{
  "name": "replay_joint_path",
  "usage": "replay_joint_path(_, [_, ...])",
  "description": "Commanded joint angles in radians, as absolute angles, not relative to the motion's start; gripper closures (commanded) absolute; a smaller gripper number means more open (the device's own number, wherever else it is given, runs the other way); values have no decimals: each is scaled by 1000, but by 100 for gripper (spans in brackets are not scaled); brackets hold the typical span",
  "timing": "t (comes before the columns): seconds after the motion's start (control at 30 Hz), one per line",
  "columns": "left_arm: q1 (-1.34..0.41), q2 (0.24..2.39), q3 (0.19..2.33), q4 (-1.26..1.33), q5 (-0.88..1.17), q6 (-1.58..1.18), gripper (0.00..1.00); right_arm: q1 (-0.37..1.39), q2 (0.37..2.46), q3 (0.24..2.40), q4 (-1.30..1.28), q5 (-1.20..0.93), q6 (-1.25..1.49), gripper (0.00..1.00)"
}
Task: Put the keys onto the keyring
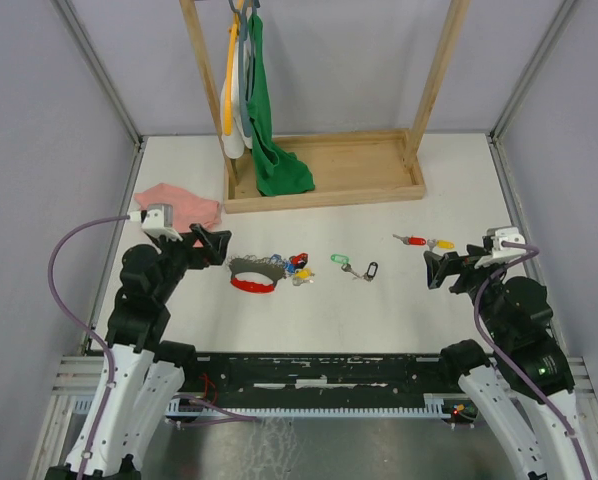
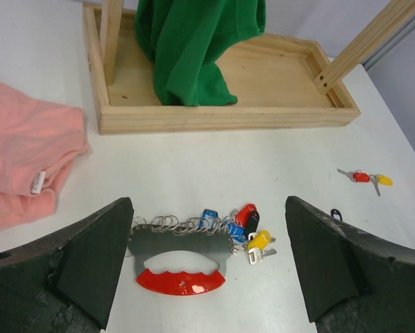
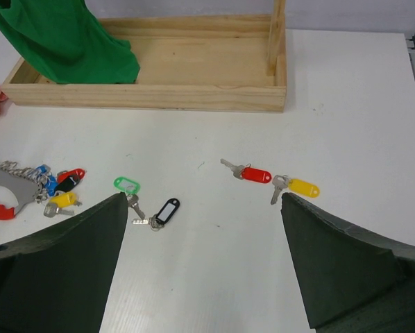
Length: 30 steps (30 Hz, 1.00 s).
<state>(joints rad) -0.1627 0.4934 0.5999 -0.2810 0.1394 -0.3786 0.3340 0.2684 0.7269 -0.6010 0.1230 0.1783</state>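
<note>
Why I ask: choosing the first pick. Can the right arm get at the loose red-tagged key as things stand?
Probably yes. The right gripper is open, and the red-tagged key lies on bare table just ahead, with nothing between.

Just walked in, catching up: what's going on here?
Two robot arms are set to put keys on a keyring; nothing is held yet. The left claw hangs open near the keyring, which already carries a bunch of tagged keys. The right claw is open near four loose ones: a green-tagged key, a black-tagged key, a red-tagged key and a yellow-tagged key.
</note>
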Motion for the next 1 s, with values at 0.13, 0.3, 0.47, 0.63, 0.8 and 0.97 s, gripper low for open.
replay_joint_path(0.13, [-183, 678, 571, -240, 147, -571, 8, 341, 380, 763, -555, 98, 233, 0])
replay_joint_path(0.3, [-282, 830, 578, -196, 98, -603, 9, 341, 453, 742, -559, 2, 198, 0])
replay_joint_path(0.47, [-435, 1027, 610, -107, 1, -638, 9, 341, 484, 746, -567, -58, 186, 0])
replay_joint_path(0.63, [-511, 1225, 690, -53, -64, -606, 13, 341, 536, 762, -587, -113, 170, 0])
replay_joint_path(0.8, [-565, 1406, 816, -36, -150, -529, 14, 341, 564, 761, -577, -180, 177, 0])
replay_joint_path(0.97, [-578, 1586, 918, -59, -145, -492, 14, 341, 586, 770, -579, -194, 178, 0])
